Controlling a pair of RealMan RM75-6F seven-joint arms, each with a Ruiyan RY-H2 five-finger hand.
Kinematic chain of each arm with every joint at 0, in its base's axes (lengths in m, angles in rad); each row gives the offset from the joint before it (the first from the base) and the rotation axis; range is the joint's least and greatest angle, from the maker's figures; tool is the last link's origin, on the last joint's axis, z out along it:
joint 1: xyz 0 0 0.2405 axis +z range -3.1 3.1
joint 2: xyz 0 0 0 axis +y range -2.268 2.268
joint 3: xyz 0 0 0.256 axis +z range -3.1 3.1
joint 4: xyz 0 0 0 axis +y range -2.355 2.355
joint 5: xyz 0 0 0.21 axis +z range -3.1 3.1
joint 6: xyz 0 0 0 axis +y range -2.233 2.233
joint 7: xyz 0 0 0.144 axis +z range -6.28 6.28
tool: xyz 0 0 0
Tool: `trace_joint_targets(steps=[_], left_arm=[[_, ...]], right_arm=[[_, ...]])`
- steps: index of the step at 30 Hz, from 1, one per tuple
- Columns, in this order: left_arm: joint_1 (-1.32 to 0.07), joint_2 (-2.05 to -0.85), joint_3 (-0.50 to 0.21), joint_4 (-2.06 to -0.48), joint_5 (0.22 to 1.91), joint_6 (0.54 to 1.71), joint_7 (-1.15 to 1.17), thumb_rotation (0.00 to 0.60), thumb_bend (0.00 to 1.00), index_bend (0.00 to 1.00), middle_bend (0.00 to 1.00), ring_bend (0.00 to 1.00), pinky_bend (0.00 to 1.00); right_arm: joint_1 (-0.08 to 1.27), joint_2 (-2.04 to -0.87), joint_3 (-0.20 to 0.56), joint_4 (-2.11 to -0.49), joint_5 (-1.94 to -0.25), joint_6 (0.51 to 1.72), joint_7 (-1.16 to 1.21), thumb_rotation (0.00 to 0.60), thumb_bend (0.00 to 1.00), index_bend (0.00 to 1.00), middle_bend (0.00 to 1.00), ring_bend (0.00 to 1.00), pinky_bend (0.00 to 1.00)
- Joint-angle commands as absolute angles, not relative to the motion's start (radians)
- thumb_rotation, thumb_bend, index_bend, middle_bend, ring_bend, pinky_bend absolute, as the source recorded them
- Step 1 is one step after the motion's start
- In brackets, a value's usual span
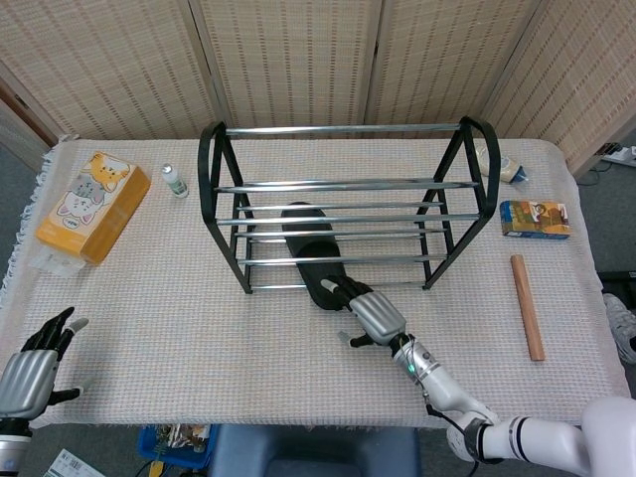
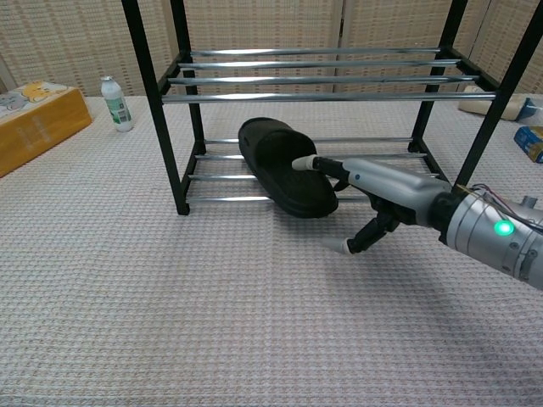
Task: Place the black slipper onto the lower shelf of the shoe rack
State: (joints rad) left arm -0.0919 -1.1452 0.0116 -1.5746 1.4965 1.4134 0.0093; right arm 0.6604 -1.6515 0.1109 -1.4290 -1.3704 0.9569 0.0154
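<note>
The black rubber slipper (image 2: 284, 166) lies mostly on the lower chrome bars of the black-framed metal shoe rack (image 1: 343, 184), near the middle of the frame in both views. Its long axis runs from the rack's back toward the front, slanting a little to the right, and its near end pokes out past the front bar over the woven beige table (image 1: 199, 328). The right hand (image 2: 373, 195) sits just right of and in front of that near end, fingers spread with nothing grasped — extended fingertips (image 2: 303, 163) touch the slipper's side near its overhanging end, while the thumb points down toward the cloth. So the slipper lies ahead and slightly left of this hand; a push along its length would likely seat it deeper on the shelf. The left hand (image 1: 28, 373) rests at the lower left corner of the head view, open and well apart — far less handy for this.
</note>
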Motion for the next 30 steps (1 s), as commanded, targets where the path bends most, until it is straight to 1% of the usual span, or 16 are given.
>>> trace_joint_targets(steps=[1,3,10,13,17,20,22,26,30], left_arm=[[-0.093,-1.147,0.010,-1.573,1.496,1.413,0.008,0.600,0.22,0.18,0.06,0.10,0.23],[-0.095,-1.148,0.008,-1.574,1.497,1.413,0.006,0.600,0.22,0.18,0.06,0.10,0.23],[-0.092,-1.156,-0.003,-1.570,1.484,1.422,0.002,0.600,0.22,0.18,0.06,0.10,0.23],[-0.090,-1.163,-0.011,-1.572,1.460,1.418,0.012,0.600,0.22,0.18,0.06,0.10,0.23],[-0.094,-1.167,-0.018,-1.587,1.447,1.412,0.033,0.600,0.22,0.17,0.06,0.10,0.23],[-0.093,-1.165,-0.025,-1.608,1.439,1.420,0.049,0.600,0.22,0.17,0.06,0.10,0.23],[-0.087,-1.169,-0.032,-1.621,1.440,1.442,0.059,0.600,0.22,0.17,0.06,0.10,0.23],[-0.077,-1.195,-0.051,-1.630,1.441,1.487,0.061,0.600,0.22,0.18,0.06,0.10,0.23],[-0.076,-1.192,-0.052,-1.645,1.442,1.492,0.091,0.600,0.22,0.18,0.06,0.10,0.23]], right_arm=[[0.629,-1.621,0.090,-1.460,-1.420,1.030,0.003,0.600,0.32,0.00,0.02,0.00,0.14],[0.602,-1.590,0.075,-1.488,-1.437,1.073,-0.024,0.600,0.32,0.00,0.02,0.00,0.14],[0.453,-1.394,-0.014,-1.682,-1.437,1.230,-0.178,0.600,0.32,0.00,0.02,0.00,0.14],[0.380,-1.334,-0.059,-1.751,-1.450,1.304,-0.175,0.600,0.32,0.00,0.02,0.00,0.14],[0.292,-1.290,-0.105,-1.769,-1.490,1.410,-0.185,0.600,0.32,0.00,0.02,0.00,0.14],[0.229,-1.273,-0.113,-1.763,-1.515,1.502,-0.201,0.600,0.32,0.00,0.02,0.00,0.14],[0.191,-1.255,-0.115,-1.761,-1.520,1.552,-0.201,0.600,0.30,0.00,0.03,0.00,0.14],[0.135,-1.213,-0.105,-1.750,-1.512,1.619,-0.182,0.600,0.24,0.00,0.04,0.00,0.14],[0.094,-1.188,-0.085,-1.722,-1.501,1.664,-0.151,0.600,0.22,0.00,0.04,0.00,0.13]])
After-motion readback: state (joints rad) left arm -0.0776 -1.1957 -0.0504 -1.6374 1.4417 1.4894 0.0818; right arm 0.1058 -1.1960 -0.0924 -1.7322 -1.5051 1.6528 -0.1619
